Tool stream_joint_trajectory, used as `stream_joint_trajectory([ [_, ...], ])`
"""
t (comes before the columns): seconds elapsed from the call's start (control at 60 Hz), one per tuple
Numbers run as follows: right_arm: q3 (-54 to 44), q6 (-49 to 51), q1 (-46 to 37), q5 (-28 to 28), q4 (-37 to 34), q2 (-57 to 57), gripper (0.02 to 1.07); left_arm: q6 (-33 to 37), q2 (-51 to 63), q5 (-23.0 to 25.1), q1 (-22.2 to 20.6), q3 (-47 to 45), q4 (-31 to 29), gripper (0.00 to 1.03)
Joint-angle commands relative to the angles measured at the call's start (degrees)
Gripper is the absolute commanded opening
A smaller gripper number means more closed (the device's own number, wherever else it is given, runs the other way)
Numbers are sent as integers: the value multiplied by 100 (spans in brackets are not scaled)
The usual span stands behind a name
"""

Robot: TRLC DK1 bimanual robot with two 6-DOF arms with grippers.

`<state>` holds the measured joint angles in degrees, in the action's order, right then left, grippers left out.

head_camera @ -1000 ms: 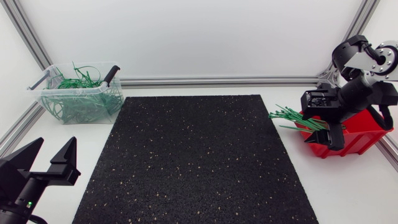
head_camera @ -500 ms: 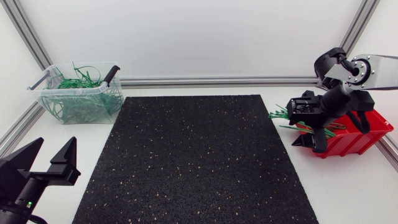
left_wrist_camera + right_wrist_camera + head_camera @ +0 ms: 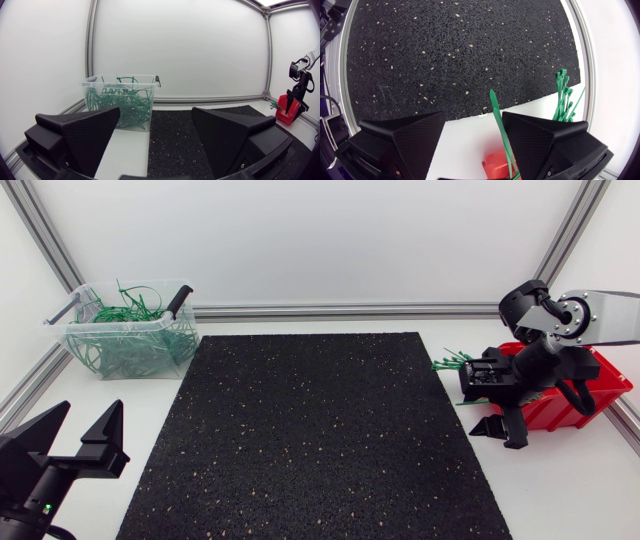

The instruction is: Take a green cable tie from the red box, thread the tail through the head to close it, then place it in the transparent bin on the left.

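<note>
Tie (image 3: 499, 125) sticking up between right gripper's (image 3: 472, 120) spread fingers, close against one, not pinched. Box (image 3: 496, 162) directly under gripper, more ties (image 3: 563, 94) fanning out past its end near mat (image 3: 445, 50) edge. Left gripper (image 3: 156, 112) spread wide too, raised left of mat, facing bin (image 3: 121, 100) stuffed with looped ties.

White table (image 3: 570, 490): mat (image 3: 310, 430), bin (image 3: 128, 323), red box (image 3: 590, 395)

One cable tie (image 3: 494, 104) runs between the fingers of the right gripper (image 3: 474, 119), box (image 3: 496, 163) beneath, mat (image 3: 460, 55) ahead; the bin (image 3: 120, 97) sits ahead of the left gripper (image 3: 156, 112).
</note>
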<state>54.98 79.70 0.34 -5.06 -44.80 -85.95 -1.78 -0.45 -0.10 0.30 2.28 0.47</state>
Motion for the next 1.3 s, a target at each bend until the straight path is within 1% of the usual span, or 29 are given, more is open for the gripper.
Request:
stream_joint_trajectory([
  [0.0, -233, 72, 54, 31, -47, 228, 84, -121, 27, 10, 23, -220, -161, 99],
  [0.15, -515, 125, 54, 119, -91, 659, 84, -129, 18, 10, 32, -220, -152, 99],
  [0.55, -673, 476, -210, 163, -741, 1564, 84, -129, -8, 10, 58, -220, -161, 99],
  [0.683, -682, 476, -210, 163, -741, 1626, 84, -129, -8, 10, 58, -220, -161, 99],
  [0.8, -647, 379, -148, 154, -557, 1529, 84, -129, -8, 10, 58, -220, -152, 99],
  [1.017, -436, 45, 159, 234, -275, 1045, 84, -138, -8, 10, 58, -220, -161, 99],
  [1.033, -418, 19, 186, 234, -258, 1010, 82, -138, -8, 10, 58, -220, -161, 99],
  [1.067, -374, -34, 239, 234, -223, 940, 75, -138, -8, 10, 58, -220, -161, 99],
  [1.1, -339, -69, 274, 242, -196, 870, 70, -138, -8, 10, 50, -220, -161, 99],
  [1.133, -304, -86, 300, 242, -161, 799, 67, -138, -8, 10, 50, -220, -152, 99],
  [1.25, -190, -201, 406, 374, 15, 553, 65, -129, -8, 10, 41, -220, -161, 99],
  [1.283, -146, -209, 414, 383, 15, 501, 62, -129, 1, 10, 41, -220, -161, 99],
])
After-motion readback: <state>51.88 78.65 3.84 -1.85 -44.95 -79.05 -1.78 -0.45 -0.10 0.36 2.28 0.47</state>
